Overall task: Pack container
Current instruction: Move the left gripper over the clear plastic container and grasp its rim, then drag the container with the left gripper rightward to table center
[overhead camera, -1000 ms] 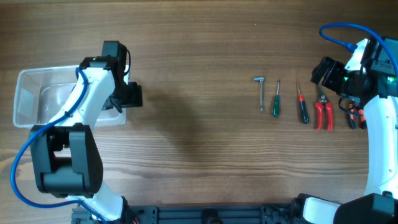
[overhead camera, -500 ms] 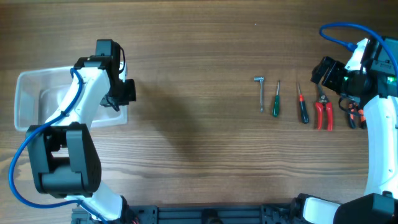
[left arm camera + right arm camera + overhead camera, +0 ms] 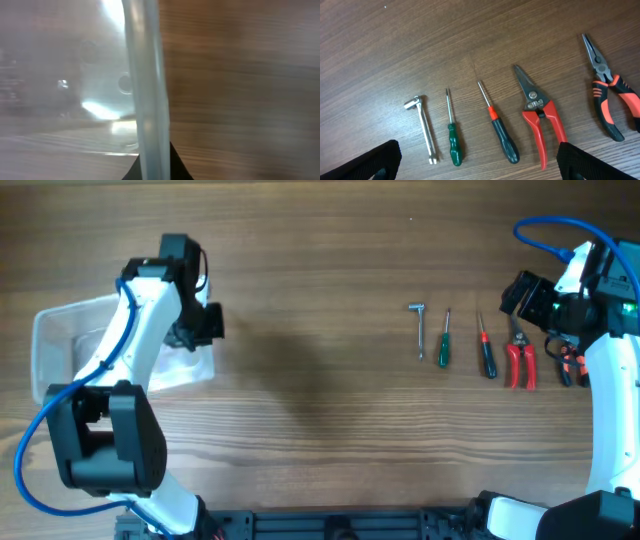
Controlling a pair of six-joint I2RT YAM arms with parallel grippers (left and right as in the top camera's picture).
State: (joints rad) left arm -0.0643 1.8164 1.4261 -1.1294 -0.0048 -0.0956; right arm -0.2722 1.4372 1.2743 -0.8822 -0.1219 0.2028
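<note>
Your wooden tabletop [image 3: 320, 430] fills the overhead view. At its left side sits the container [image 3: 75, 340], a clear plastic tub with rounded corners, lying slightly askew to the frame's edges. Your left claw [image 3: 203, 326] is at the tub's right-hand rim. In the left wrist view the pale rim runs up the middle of the frame, and the two dark fingertips [image 3: 176, 167] at the bottom edge are clenched on it, one on each side, so the claw is grasping the container.

Your right claw [image 3: 479, 167] hangs at the right side of the overhead view, above the row of tools. Its fingers are spread wide into the lower corners of the right wrist view, and it is released and touches nothing.

In that view the tools lie side by side, apart from one another:
- Far right: orange-and-black pliers [image 3: 607, 95].
- Red-handled snips [image 3: 537, 120].
- A dark-handled screwdriver [image 3: 500, 132].
- A green-handled screwdriver [image 3: 452, 142].
- Leftmost: a small metal L-shaped wrench [image 3: 424, 130].
</note>
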